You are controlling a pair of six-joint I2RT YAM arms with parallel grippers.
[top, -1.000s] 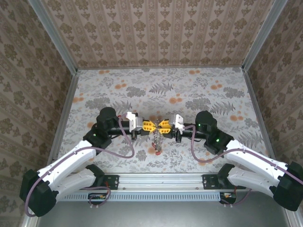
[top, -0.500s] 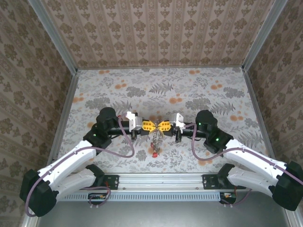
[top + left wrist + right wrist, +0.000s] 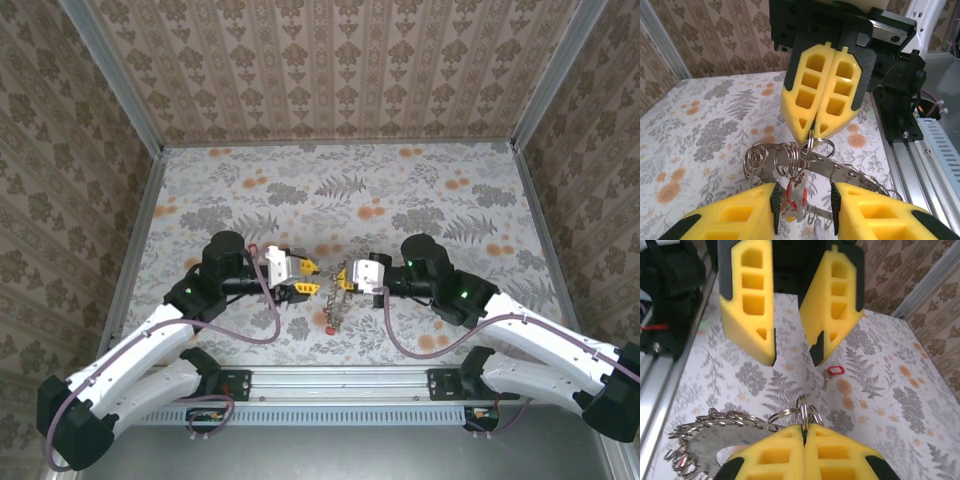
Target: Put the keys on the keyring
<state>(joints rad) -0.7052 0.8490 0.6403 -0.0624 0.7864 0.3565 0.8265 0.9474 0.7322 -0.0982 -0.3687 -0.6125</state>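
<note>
Floral tabletop [image 3: 880,405] below: right end effector [image 3: 804,432] pinches a thin loop of the keyring [image 3: 702,447], left end effector [image 3: 792,357] stands open, empty. We judge the ring light, stiff, slippery; better grip its flat band.

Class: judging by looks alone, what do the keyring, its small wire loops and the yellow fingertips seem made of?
Keyring: likely metal, dull brushed grey, flat plate.
Small loops: steel-like wire, bright glints.
Fingertips: matte yellow plastic, moulded hollow pockets; possibly printed.
</note>
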